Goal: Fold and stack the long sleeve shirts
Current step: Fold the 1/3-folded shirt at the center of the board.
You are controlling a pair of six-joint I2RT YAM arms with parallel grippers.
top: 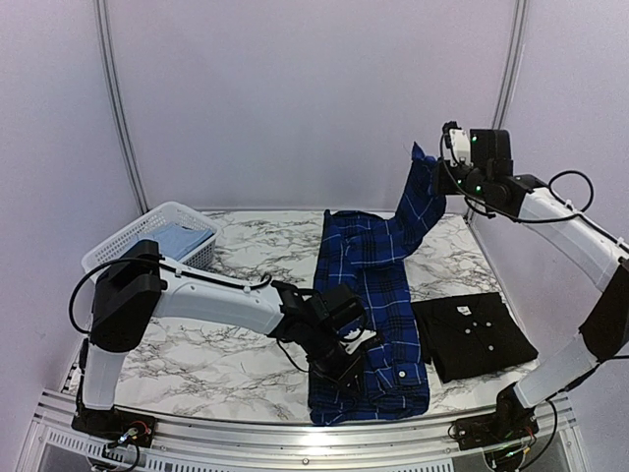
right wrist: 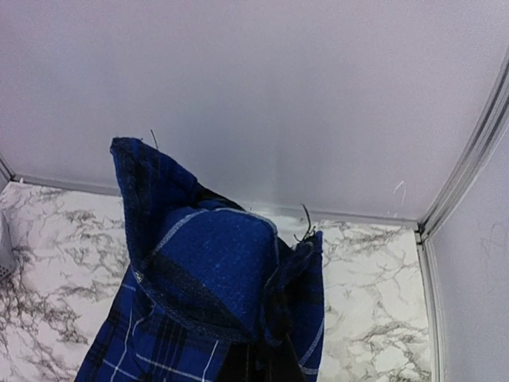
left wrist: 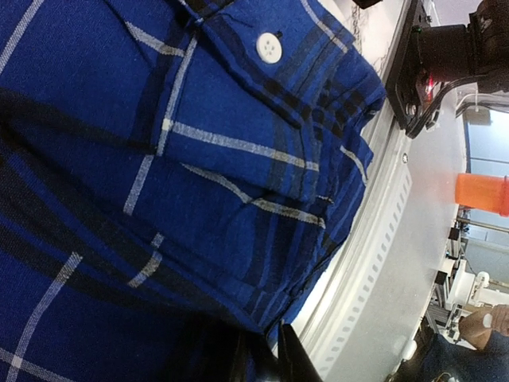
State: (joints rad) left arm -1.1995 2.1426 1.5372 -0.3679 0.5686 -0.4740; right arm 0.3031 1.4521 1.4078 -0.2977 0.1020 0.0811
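The blue plaid shirt [top: 369,295] lies lengthwise down the middle of the marble table, collar end near the front edge. My right gripper [top: 444,157] is shut on its far hem and holds that end high above the back right; the bunched hem [right wrist: 215,270] is in the lower middle of the right wrist view. My left gripper [top: 339,366] is low on the shirt's near left part, slightly open and opening at the plaid cloth [left wrist: 199,183] by the front rail. A folded black shirt [top: 475,334] with white buttons lies at the right. The pale blue shirt [top: 177,239] sits in the basket.
The white lattice basket [top: 128,241] stands at the back left. The metal front rail [top: 295,433] runs along the near edge, close to my left gripper. Booth walls close in the back and both sides.
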